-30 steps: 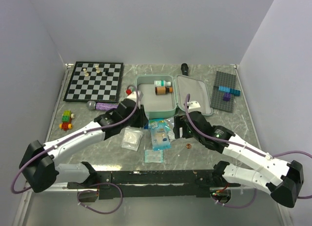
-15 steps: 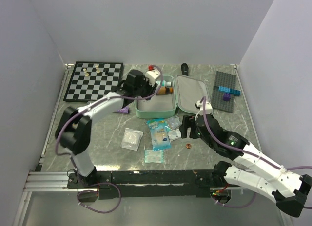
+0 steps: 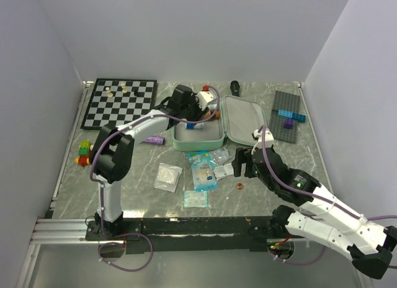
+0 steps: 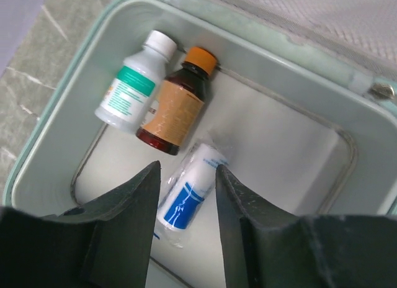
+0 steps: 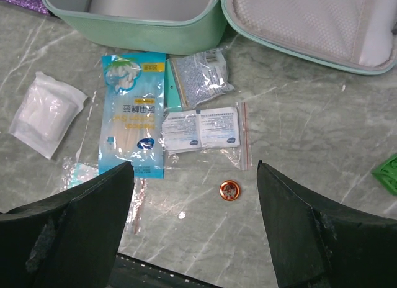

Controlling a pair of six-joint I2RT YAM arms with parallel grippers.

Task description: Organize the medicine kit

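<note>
Left gripper (image 4: 187,173), jaws parted above the white roll (image 4: 188,198) in the medicine kit (image 4: 59,136): I should lift straight, clearing the brown bottle (image 4: 175,105). Right gripper (image 5: 193,170) gapes empty.

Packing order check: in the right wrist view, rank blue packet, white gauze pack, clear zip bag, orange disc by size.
1. blue packet
2. white gauze pack and clear zip bag: look alike, so unranked
3. orange disc, smallest

The medicine kit (image 4: 62,114) is being crowded at one end by a white bottle (image 4: 133,83), a brown bottle (image 4: 177,102) and a wrapped roll (image 4: 186,198); the lining (image 4: 279,151) beside them is being left bare.
</note>
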